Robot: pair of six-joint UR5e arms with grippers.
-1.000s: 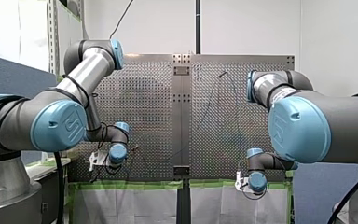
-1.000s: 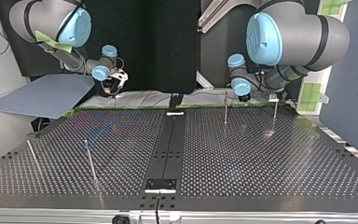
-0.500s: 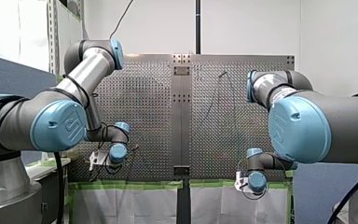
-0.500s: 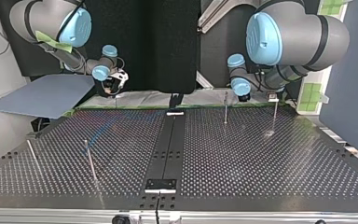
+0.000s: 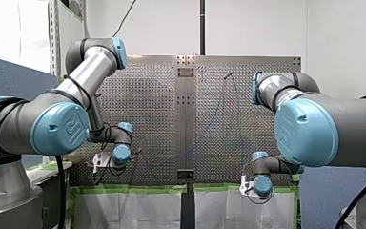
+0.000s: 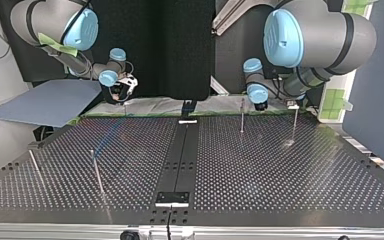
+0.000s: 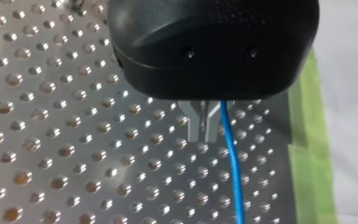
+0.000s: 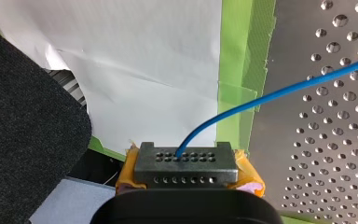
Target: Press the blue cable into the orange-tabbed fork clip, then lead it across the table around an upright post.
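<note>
Jaws: my right gripper (image 8: 186, 158) is clamped on the blue cable (image 8: 279, 93); my left gripper (image 7: 204, 135) is closed, cable just beside its fingers (image 7: 196, 123), pinch unclear. In 1 second only my left arm nudged slightly, so I judge clipping hasn't started.

My worktop (image 6: 280, 170) is a perforated metal plate, split down the middle by a dark centre strip (image 6: 180, 155). Thin upright posts (image 6: 242, 116) stand on both halves. A blue cable (image 7: 233, 158) trails over the holes, and green tape (image 7: 307, 154) lines the edge.
</note>
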